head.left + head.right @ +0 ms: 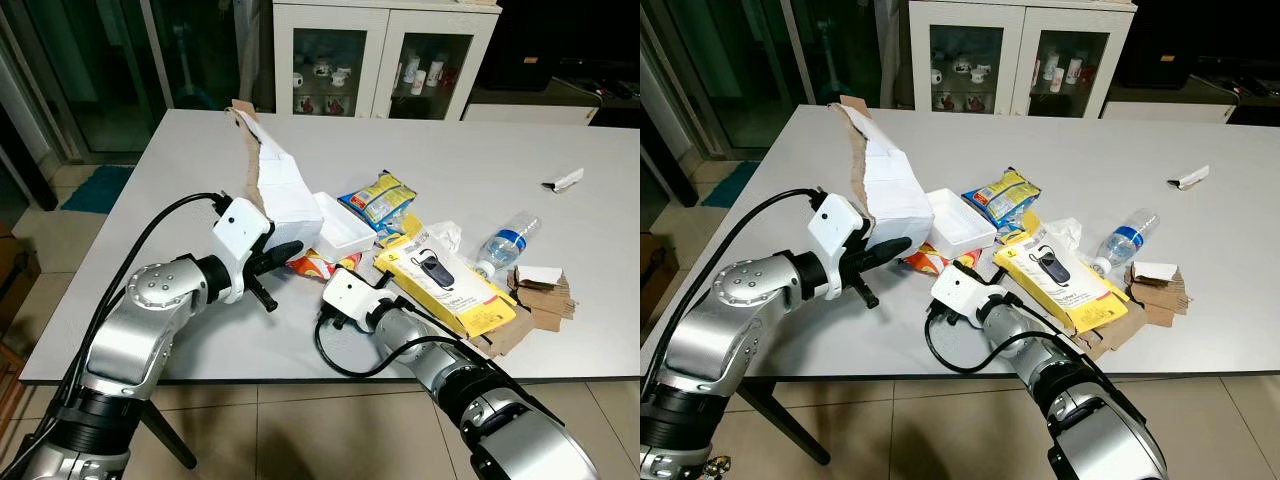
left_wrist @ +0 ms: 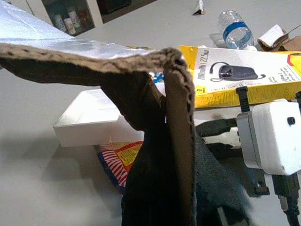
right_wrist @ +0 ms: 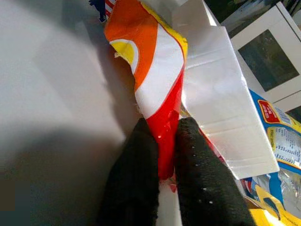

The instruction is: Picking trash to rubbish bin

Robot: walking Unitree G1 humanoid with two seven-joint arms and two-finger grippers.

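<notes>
Left claw (image 1: pixel 283 251) clamps one cardboard sheet (image 1: pixel 252 160); right claw (image 3: pixel 162 155) pinches one wrapper (image 3: pixel 155 80).

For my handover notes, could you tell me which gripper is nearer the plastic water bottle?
Right. The right gripper pinches the orange wrapper mid-table; the left gripper, holding cardboard, sits farther from the water bottle.

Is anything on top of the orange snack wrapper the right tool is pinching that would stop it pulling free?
Probably yes. The right tool is shut on the orange wrapper, but the wrapper's side edge lies against or partly under the white box. Pulling may drag the box.
</notes>
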